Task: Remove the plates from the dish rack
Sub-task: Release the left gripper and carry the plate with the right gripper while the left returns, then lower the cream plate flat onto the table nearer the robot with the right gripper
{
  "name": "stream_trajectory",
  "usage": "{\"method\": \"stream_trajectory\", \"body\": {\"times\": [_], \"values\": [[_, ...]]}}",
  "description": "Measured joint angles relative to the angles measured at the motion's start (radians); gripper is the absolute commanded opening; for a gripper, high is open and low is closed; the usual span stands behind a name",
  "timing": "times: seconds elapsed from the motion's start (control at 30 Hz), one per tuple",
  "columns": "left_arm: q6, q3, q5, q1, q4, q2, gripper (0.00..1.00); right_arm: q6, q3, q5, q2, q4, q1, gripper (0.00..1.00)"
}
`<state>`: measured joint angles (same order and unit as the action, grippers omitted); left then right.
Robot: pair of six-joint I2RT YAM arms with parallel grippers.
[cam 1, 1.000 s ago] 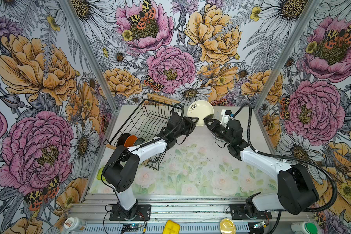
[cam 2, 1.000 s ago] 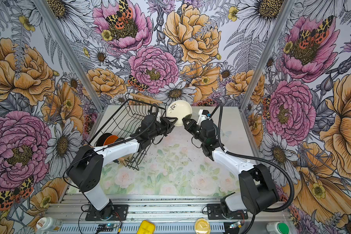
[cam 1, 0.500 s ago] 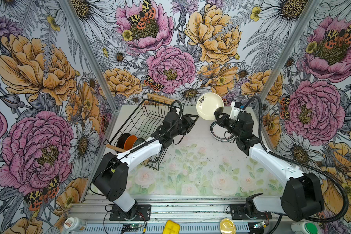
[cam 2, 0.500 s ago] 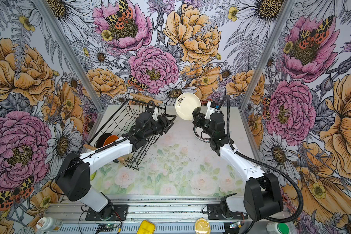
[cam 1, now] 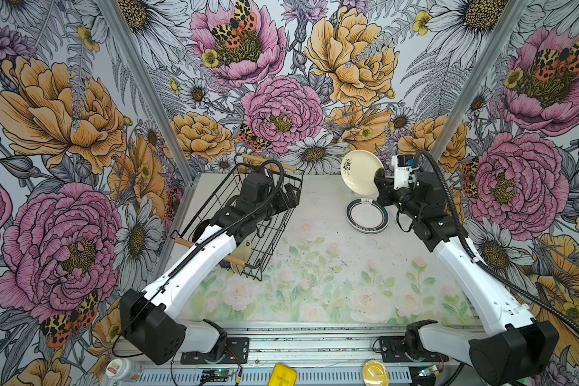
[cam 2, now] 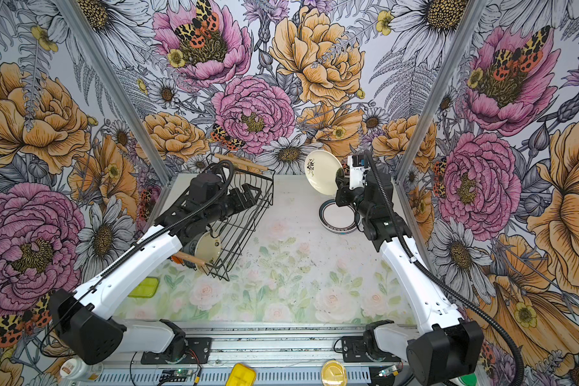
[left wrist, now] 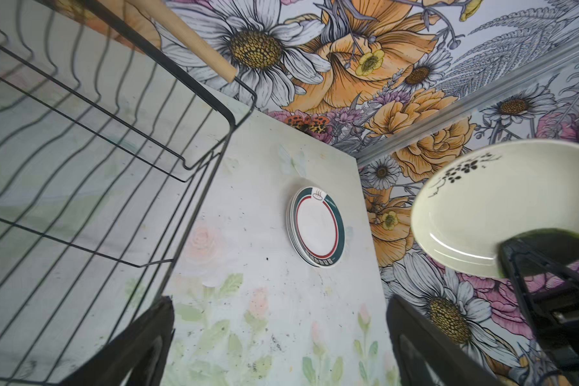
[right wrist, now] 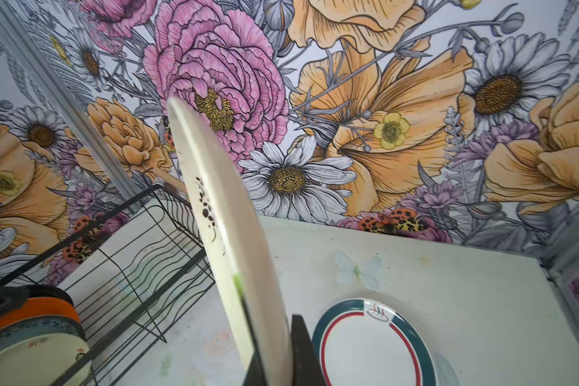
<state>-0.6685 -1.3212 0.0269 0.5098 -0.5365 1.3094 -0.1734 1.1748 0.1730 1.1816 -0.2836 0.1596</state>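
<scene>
Three walls [cam 1: 281, 110] papered with oversized pink and orange flowers close in a table [cam 1: 315, 277]. Its top is a pale, faded rose print speckled with dark flecks. Read both top views as a clock, twelve at the back wall.

The rack [cam 1: 278, 230] lies diagonally at ten o'clock. In its near end plates stand on edge: one cream [cam 2: 208, 247], one orange [right wrist: 51, 309], one patterned [right wrist: 30, 344].

The left gripper [cam 1: 290, 195] hangs by the rack's far right rim, its fingers [left wrist: 141, 351] spread wide with nothing between them.

At two o'clock a stack [cam 1: 367, 215] of teal-rimmed plates lies flat on the table. Over its far edge, at one o'clock, the right gripper [cam 1: 380, 182] is clamped on the lower rim of a cream plate [cam 1: 361, 172] with a black flower sprig. That plate is held nearly upright in the air.

A green tray [cam 2: 144, 287] sits at eight o'clock. On the rail at six o'clock are a yellow box [cam 1: 283, 376] and a yellow lid [cam 1: 375, 372]; a bottle [cam 1: 124, 369] stands far to their left.
</scene>
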Motion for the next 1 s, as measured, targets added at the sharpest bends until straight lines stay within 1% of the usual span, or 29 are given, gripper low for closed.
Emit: {"method": "stream_trajectory", "body": {"times": [0.17, 0.27, 0.4, 0.57, 0.7, 0.87, 1.0], "values": [[0.101, 0.06, 0.157, -0.052, -0.085, -0.144, 0.99, -0.029, -0.086, -0.039, -0.063, -0.13, -0.035, 0.0], [0.155, 0.087, 0.214, -0.08, -0.107, -0.183, 0.99, -0.088, -0.161, -0.037, -0.09, -0.196, -0.04, 0.0], [0.261, 0.098, 0.272, -0.089, -0.137, -0.188, 0.99, -0.215, -0.281, 0.004, -0.121, -0.246, -0.043, 0.0], [0.345, 0.109, 0.303, -0.11, -0.16, -0.197, 0.99, -0.367, -0.415, 0.097, -0.156, -0.282, -0.05, 0.0], [0.38, 0.135, 0.309, -0.144, -0.162, -0.256, 0.99, -0.455, -0.472, 0.195, -0.158, -0.292, -0.05, 0.0], [0.397, 0.139, 0.318, -0.149, -0.161, -0.302, 0.99, -0.488, -0.488, 0.285, -0.114, -0.294, -0.05, 0.0], [0.399, 0.138, 0.317, -0.153, -0.17, -0.267, 0.99, -0.488, -0.496, 0.312, -0.062, -0.292, -0.05, 0.0]]}}
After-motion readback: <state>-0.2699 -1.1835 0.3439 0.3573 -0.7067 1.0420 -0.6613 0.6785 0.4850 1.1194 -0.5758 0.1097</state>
